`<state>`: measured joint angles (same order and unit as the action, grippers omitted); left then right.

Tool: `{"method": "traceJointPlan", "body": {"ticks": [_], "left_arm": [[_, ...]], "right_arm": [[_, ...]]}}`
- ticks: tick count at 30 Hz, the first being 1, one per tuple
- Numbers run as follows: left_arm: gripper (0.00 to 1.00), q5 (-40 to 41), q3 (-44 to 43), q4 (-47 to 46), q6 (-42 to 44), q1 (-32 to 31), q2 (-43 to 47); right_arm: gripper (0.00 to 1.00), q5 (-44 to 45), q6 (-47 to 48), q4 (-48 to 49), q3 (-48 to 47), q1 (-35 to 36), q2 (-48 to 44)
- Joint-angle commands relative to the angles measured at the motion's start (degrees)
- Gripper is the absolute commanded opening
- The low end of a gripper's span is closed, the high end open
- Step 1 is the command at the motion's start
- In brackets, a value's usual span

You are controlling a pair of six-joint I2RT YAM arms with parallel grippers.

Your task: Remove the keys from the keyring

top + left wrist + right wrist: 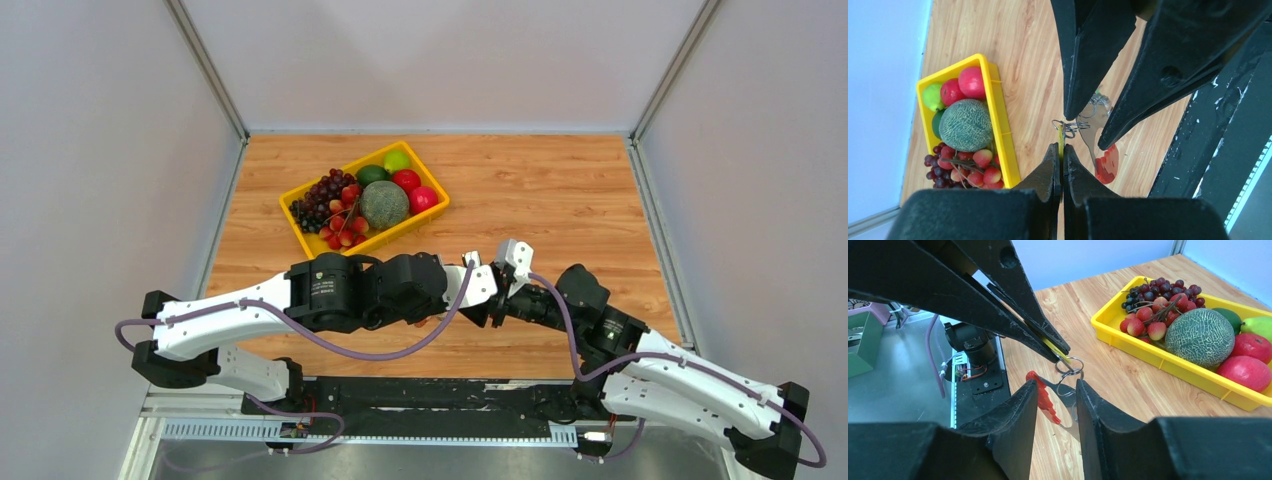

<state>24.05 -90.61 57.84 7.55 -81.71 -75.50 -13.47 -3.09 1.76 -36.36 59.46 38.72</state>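
Observation:
The keyring, silvery rings with a flat metal piece and a red oval tag, hangs above the table between both grippers. My left gripper is shut on a thin yellow key that sits on the rings. My right gripper is closing on the tag and metal piece, which it does not hold yet. In the top view the two grippers meet at the near middle of the table, and the keyring is hidden there. I cannot make out the other keys.
A yellow tray with grapes, a melon, apples and green fruit stands at the back left of the wooden table. It also shows in the left wrist view and the right wrist view. The black base rail lies along the near edge.

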Motion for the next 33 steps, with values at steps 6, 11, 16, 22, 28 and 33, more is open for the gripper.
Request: {"method": "traceJointPlan", "body": {"ticks": [6, 11, 16, 22, 28, 33], "left_arm": [[0.00, -1.39, -2.91, -1.50, -1.28, 0.15, 0.68], [0.00, -1.55, -2.60, -1.47, -2.25, 0.19, 0.78], [0.00, -4.23, -3.39, -1.40, -6.92, 3.85, 0.96], [0.00, -9.61, -2.26, -0.55, -10.85, 9.26, 1.47], [0.00, -17.36, 0.11, -2.33, -11.33, 10.55, 0.50], [0.00, -19.58, 0.91, -4.37, -11.24, 10.61, 1.18]], "right_arm": [[0.29, 0.22, 0.71, 3.60, -1.30, 0.24, 1.98], [0.06, -0.46, 0.89, 3.60, -1.20, 0.22, 1.58], [0.00, -1.02, 0.92, 3.05, 0.23, 0.27, -0.70], [0.00, -2.94, 1.63, 2.80, 1.64, 0.25, -4.44], [0.00, -1.97, 2.75, 4.91, 2.23, 0.27, -6.75], [0.07, -0.90, 2.78, 5.30, 3.38, 0.29, -7.76]]}}
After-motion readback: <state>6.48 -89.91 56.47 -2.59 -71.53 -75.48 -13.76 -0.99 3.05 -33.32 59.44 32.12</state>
